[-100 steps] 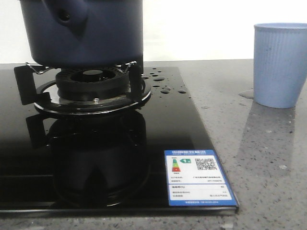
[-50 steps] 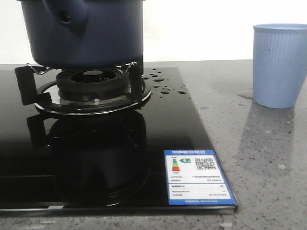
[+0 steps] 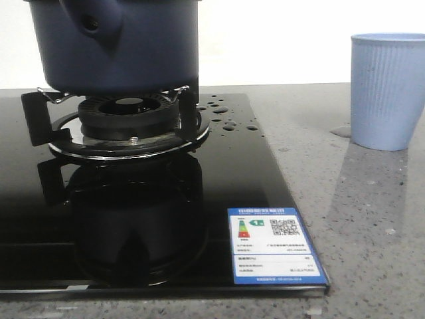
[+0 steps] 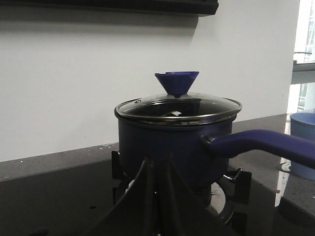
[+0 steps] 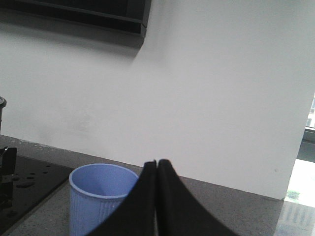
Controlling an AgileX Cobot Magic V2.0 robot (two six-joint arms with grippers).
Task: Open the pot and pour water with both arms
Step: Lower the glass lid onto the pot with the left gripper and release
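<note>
The dark navy pot [image 3: 133, 53] stands on the gas burner [image 3: 126, 119] at the back left, its handle end with a small hole [image 3: 93, 23] facing the camera. In the left wrist view the pot [image 4: 162, 142] carries a glass lid [image 4: 177, 105] with a blue knob [image 4: 176, 81], and its long handle [image 4: 266, 145] points toward the cup. My left gripper [image 4: 157, 162] is shut and empty, just short of the pot's side. My right gripper [image 5: 156, 162] is shut and empty, beside and short of the light blue ribbed cup [image 5: 96, 196]. Neither gripper shows in the front view.
The black glass hob [image 3: 232, 179] carries water drops [image 3: 226, 116] and an energy sticker [image 3: 275, 246] at its front right corner. The cup [image 3: 388, 90] stands on the grey speckled counter [image 3: 358, 219] to the right. A white wall runs behind.
</note>
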